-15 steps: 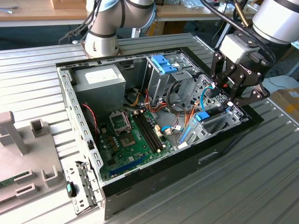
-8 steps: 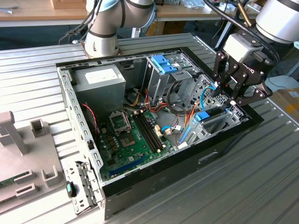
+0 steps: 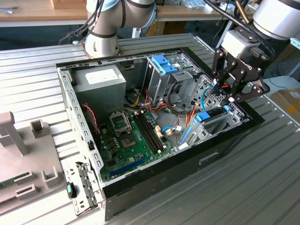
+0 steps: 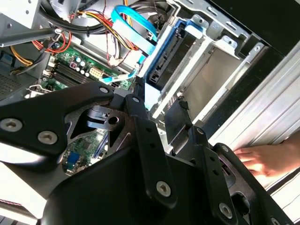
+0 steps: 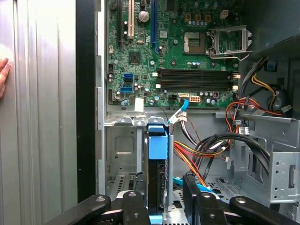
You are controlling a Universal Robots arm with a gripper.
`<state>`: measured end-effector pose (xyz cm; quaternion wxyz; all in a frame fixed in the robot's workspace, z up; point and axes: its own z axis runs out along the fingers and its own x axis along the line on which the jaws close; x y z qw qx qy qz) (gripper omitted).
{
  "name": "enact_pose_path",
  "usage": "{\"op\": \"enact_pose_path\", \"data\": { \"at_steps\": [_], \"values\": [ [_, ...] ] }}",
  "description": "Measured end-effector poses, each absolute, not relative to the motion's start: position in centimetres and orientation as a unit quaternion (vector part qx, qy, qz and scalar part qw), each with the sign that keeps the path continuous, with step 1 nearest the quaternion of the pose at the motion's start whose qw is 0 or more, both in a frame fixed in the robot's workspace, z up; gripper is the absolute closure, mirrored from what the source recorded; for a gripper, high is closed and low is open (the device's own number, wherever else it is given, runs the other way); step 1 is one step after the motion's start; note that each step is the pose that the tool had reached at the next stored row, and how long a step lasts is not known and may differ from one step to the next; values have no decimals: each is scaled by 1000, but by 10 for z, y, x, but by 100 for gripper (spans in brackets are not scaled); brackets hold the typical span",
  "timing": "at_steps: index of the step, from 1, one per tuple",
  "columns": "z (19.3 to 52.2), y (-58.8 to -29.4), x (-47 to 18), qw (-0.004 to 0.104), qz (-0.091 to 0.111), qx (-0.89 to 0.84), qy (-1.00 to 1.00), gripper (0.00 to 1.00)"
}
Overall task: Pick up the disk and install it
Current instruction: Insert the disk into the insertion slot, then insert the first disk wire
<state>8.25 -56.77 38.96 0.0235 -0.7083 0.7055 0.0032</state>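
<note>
Gripper (image 3: 227, 93), fingers spread, straddling the disk (image 5: 158, 164) that stands edgewise in the metal bay (image 5: 123, 147). Orange cables (image 5: 190, 161) crowd alongside. A hand (image 4: 262, 159) rests outside the case (image 3: 140, 183).

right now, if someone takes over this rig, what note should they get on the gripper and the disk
Gripper: open, fingers on either side of the disk, not clamped on it.
Disk: stands on edge in the metal drive bay, next to the motherboard.
Done: fingers are around the disk, which sits in the bay.
Left: these views cannot confirm it is fully seated.
Note: a person's hand rests on the table beside the case.
</note>
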Motion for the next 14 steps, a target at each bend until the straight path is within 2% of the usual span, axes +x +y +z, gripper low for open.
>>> {"op": "enact_pose_path", "data": {
  "at_steps": [14],
  "values": [
    [390, -567, 82, 23, 3, -708, 706, 56]
  ]
}}
